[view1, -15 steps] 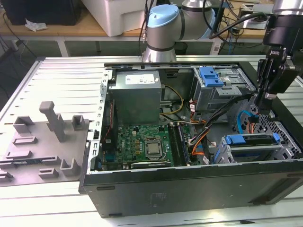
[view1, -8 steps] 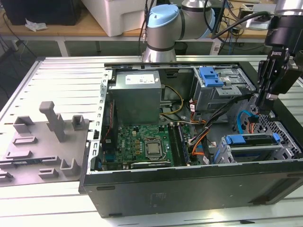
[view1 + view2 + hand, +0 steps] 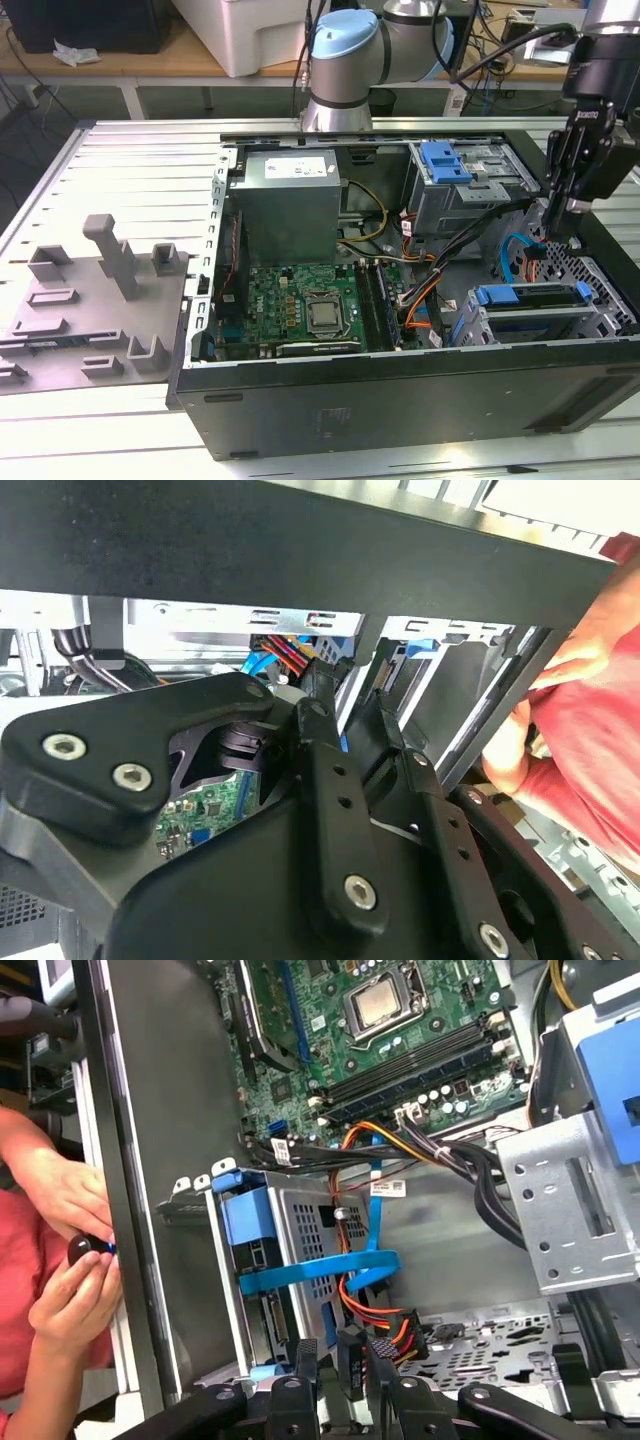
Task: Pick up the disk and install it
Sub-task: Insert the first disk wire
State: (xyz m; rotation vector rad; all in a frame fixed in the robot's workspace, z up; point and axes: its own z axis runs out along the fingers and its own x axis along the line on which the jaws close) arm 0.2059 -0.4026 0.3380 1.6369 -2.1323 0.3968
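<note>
The disk (image 3: pixel 530 297), silver with blue side rails, lies in the lower drive cage at the exterior view's right end of the open computer case. In the first wrist view its blue-railed end (image 3: pixel 250 1218) faces out of the cage, crossed by a blue data cable (image 3: pixel 320 1272). My gripper (image 3: pixel 553 236) hangs just above and behind that cage. In both wrist views the fingers (image 3: pixel 305 1360) sit close together around a black power plug (image 3: pixel 352 1348) with red, orange and yellow wires, a short way from the disk's end.
A person's hands (image 3: pixel 70 1260) in a red sleeve (image 3: pixel 590 740) hold a small dark object at the case's outer wall. The case also holds a motherboard (image 3: pixel 300 305), a grey power-supply box (image 3: pixel 290 200) and an upper cage with a bare blue bracket (image 3: pixel 445 160). Grey fixtures (image 3: pixel 110 270) stand at the exterior view's left.
</note>
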